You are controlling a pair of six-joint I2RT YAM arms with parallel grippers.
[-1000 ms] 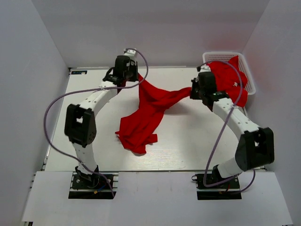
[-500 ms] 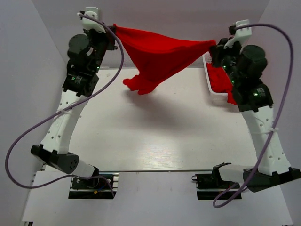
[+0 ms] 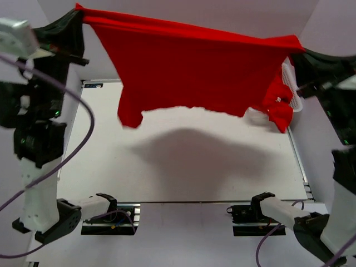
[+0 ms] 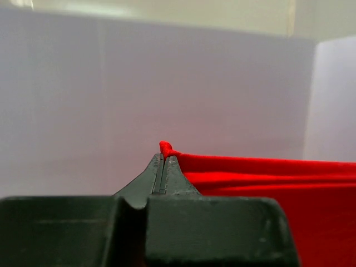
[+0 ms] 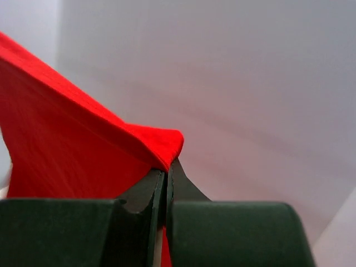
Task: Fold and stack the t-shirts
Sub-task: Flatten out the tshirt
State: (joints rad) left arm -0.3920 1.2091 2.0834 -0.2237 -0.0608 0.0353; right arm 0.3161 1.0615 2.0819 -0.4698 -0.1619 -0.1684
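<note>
A bright red t-shirt (image 3: 189, 67) hangs spread wide in the air, high above the white table, stretched between both grippers. My left gripper (image 3: 78, 11) is shut on its left top corner; in the left wrist view the jaws (image 4: 165, 157) pinch a small tuft of the red cloth (image 4: 267, 178). My right gripper (image 3: 300, 49) is shut on its right top corner; in the right wrist view the jaws (image 5: 167, 167) clamp the red cloth (image 5: 67, 139). More red t-shirts (image 3: 278, 105) hang out of the basket, half hidden behind the held one.
A white lattice basket (image 3: 293, 94) stands at the table's far right, mostly hidden by the shirt and right arm. White walls enclose the table (image 3: 183, 167) on three sides. The held shirt casts a shadow on the table's middle.
Both arms have risen higher and spread further apart. The shirt went from a bunched heap on the table to a sagging triangle, and now hangs flat and wide.
</note>
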